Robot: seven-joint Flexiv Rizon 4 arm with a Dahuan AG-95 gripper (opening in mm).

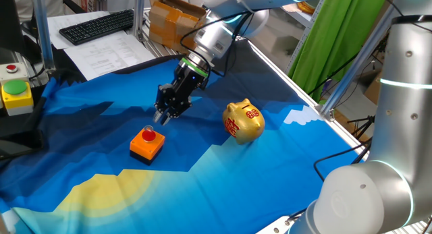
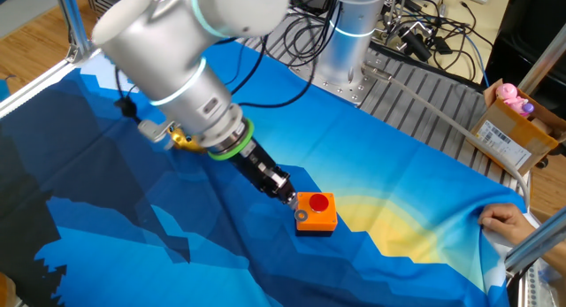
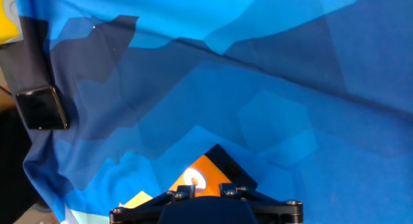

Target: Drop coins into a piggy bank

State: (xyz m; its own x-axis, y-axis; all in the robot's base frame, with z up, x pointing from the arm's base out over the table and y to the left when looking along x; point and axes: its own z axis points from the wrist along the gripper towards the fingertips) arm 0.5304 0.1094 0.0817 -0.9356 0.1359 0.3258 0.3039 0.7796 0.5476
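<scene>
The gold piggy bank (image 1: pixel 243 121) with red markings stands on the blue cloth, right of my gripper; in the other fixed view only a gold sliver (image 2: pixel 184 141) shows behind the arm. My gripper (image 1: pixel 162 117) hangs just above and behind the orange block with a red top (image 1: pixel 147 143), tips close to it (image 2: pixel 287 197). A small pale round coin (image 2: pixel 303 217) lies on the block's near corner. In the hand view the block (image 3: pixel 213 169) and the bright coin (image 3: pixel 189 179) sit just ahead of my gripper (image 3: pixel 200 190). The jaws stand slightly apart with nothing between them.
A blue and yellow cloth (image 1: pixel 223 187) covers the table. A yellow box with a green button (image 1: pixel 15 92) and a keyboard (image 1: pixel 98 25) lie at the far left. A person's hand (image 2: pixel 504 220) holds the cloth's edge. My own arm's base (image 1: pixel 378 187) stands at right.
</scene>
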